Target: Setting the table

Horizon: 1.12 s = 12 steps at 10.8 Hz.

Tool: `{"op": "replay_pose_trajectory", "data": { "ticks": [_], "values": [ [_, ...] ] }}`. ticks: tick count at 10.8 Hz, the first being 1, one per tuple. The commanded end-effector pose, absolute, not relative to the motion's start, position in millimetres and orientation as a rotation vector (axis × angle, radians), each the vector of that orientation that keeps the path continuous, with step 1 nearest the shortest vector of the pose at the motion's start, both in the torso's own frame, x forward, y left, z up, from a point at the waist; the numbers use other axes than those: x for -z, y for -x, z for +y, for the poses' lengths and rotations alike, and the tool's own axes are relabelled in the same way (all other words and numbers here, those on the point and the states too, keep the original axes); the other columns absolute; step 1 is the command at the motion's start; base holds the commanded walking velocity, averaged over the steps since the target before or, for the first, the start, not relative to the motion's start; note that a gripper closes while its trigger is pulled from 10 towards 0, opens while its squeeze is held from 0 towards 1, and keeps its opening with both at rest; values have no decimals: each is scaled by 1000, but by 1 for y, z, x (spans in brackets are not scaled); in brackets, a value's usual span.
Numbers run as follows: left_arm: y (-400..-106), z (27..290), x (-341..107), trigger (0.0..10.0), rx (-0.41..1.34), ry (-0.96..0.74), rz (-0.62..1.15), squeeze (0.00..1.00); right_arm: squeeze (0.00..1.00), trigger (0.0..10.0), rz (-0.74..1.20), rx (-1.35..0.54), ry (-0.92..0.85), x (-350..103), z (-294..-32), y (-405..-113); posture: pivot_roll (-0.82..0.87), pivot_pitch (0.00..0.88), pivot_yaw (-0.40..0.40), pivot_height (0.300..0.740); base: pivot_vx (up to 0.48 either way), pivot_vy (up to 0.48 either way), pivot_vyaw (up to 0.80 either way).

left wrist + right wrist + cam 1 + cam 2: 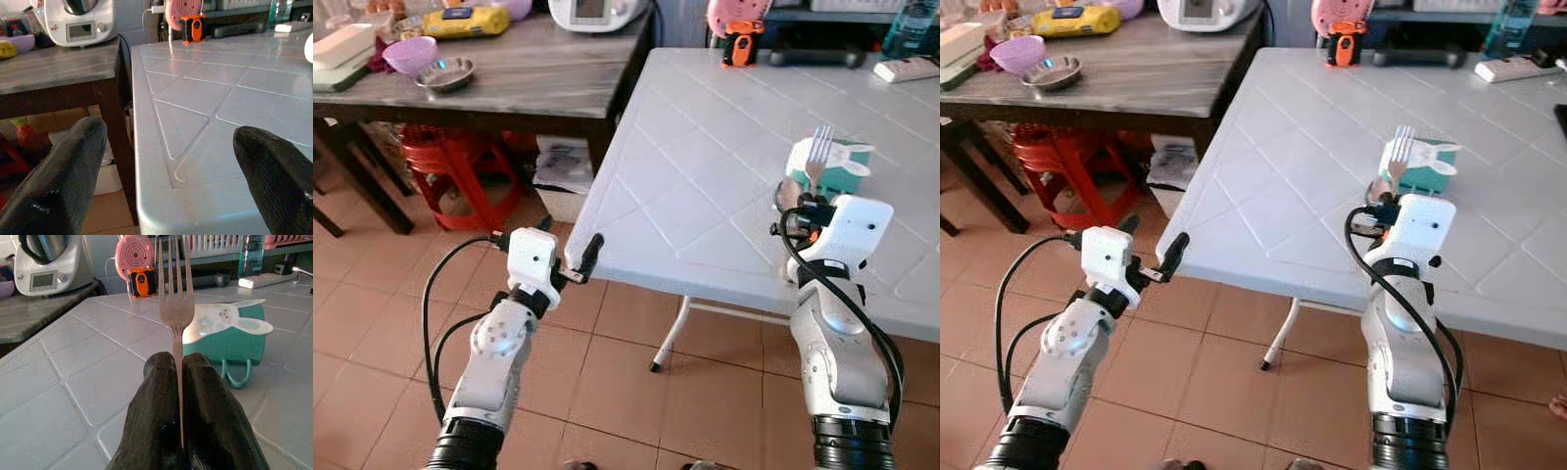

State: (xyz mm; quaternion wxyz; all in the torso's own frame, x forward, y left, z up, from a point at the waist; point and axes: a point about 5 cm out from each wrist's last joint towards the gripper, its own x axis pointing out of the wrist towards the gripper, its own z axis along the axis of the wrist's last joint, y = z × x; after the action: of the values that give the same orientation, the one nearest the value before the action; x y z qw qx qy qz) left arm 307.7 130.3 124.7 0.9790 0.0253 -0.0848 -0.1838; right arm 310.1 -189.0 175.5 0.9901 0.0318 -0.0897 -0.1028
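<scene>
My right gripper (pixel 178 382) is over the white table (pixel 705 127), its fingers (pixel 208 396) pressed together on the handle of a fork (pixel 175 308); the fork stands upright, tines up, above the table's near right part; just beyond it lies a teal mug (pixel 234 340) on its side, handle toward me, with a white rabbit figure (pixel 230 318) on its outer wall. My left gripper (pixel 576 262) sits at the table's near left corner, level with the edge; its fingers (pixel 63 181) are spread wide and hold nothing, one off the table's side, the other over the tabletop (pixel 205 117). At the table's far edge I see an orange-and-black gadget (pixel 741 44) below a pink round object (pixel 736 14), a dark long object (pixel 813 55) and a white power strip (pixel 907 69). To my left stands a dark wooden table (pixel 519 73); on it a white kitchen machine (pixel 73 19), a yellow pack (pixel 465 22), a purple bowl (pixel 410 54) and a steel bowl (pixel 445 73); beneath it, red stools (pixel 450 162) on the tiled floor (pixel 372 323).
</scene>
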Motion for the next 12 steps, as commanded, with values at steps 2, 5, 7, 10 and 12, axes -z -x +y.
{"op": "replay_pose_trajectory", "data": {
  "ticks": [2, 5, 7, 10, 12],
  "values": [
    [-308, 135, -121, 10000, 356, -55, -150, 0, 0, 10000, -200, 195, -74, -180, -186, -308, -78, 105, 79, 740, 0, 367, -244],
    [-309, 134, -123, 10000, 359, -54, -153, 0, 0, 10000, -201, 188, -78, -180, -183, -310, -75, 107, 79, 740, 0, 454, 0],
    [-309, 132, -123, 10000, 364, -53, -154, 0, 0, 10000, -201, 191, -78, -180, -184, -311, -73, 104, 81, 740, 0, 454, 0],
    [-310, 130, -124, 10000, 374, -55, -153, 0, 0, 10000, -213, 201, -80, -182, -185, -313, -69, 96, 89, 740, 0, 456, 0],
    [-311, 129, -125, 10000, 375, -57, -155, 0, 0, 10000, -216, 202, -81, -183, -185, -314, -68, 94, 91, 740, 0, 454, 0]
  ]
}}
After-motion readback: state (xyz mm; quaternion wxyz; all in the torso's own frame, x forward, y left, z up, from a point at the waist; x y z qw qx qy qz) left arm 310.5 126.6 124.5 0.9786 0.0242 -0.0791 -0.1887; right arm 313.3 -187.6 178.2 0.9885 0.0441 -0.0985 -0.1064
